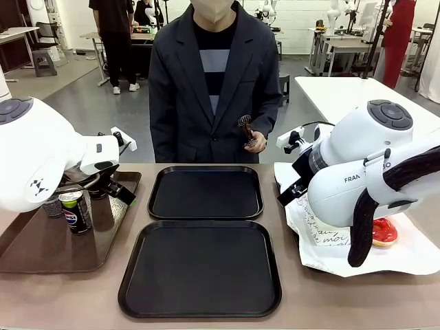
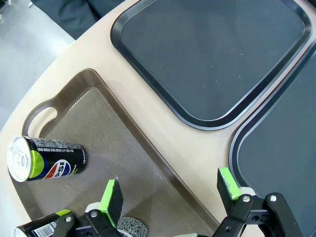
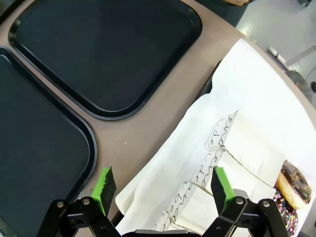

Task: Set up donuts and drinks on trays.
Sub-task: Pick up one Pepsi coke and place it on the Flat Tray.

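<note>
Two black trays lie mid-table, the far tray [image 1: 206,192] and the near tray [image 1: 199,268], both bare. Upright Pepsi cans [image 1: 75,210] stand on a brown tray [image 1: 41,247] at the left. My left gripper [image 2: 169,190] hovers open above that brown tray's inner rim, with one can [image 2: 47,158] off to its side and other cans [image 2: 37,228] at the picture's bottom edge. My right gripper [image 3: 163,183] hangs open over the white paper's edge, above the scripted sleeves [image 3: 222,143]. A chocolate donut [image 3: 295,180] lies beyond the sleeves. A red donut [image 1: 383,232] shows beside my right arm.
A person stands at the far side with a small dark object in one hand [image 1: 253,141]. The white paper sheet [image 1: 399,258] covers the right end of the table. Bare tabletop [image 2: 163,128] runs between the brown tray and the black trays.
</note>
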`<action>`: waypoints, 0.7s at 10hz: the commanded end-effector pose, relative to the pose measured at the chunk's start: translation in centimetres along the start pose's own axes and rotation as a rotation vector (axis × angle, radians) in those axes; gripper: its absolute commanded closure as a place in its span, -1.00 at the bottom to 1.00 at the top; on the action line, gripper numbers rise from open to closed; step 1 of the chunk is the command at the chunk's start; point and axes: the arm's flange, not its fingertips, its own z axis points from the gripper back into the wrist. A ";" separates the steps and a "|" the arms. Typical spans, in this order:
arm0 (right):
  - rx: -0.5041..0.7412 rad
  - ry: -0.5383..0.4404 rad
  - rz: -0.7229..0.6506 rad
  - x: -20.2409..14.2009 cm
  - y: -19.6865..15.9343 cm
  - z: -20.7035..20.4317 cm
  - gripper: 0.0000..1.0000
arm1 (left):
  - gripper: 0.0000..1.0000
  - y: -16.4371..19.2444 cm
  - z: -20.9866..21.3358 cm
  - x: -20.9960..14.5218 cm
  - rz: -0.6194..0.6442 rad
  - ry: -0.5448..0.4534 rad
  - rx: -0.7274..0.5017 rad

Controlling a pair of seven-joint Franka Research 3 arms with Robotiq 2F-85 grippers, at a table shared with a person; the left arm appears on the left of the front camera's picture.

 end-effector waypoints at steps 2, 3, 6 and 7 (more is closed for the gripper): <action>0.000 0.000 0.000 0.0 0.0 0.0 -1.00 | -1.00 0.0 0.0 0.0 0.000 0.000 0.000; -0.028 0.000 0.042 -0.9 0.4 2.0 -1.00 | -1.00 -0.9 1.6 -0.1 -0.025 0.062 0.019; -0.073 0.038 0.114 -7.6 1.8 10.8 -1.00 | -1.00 -4.9 10.5 -4.4 -0.037 0.121 0.076; -0.045 0.072 0.126 -10.3 1.9 13.2 -1.00 | -1.00 -5.7 12.5 -6.4 -0.065 0.140 0.012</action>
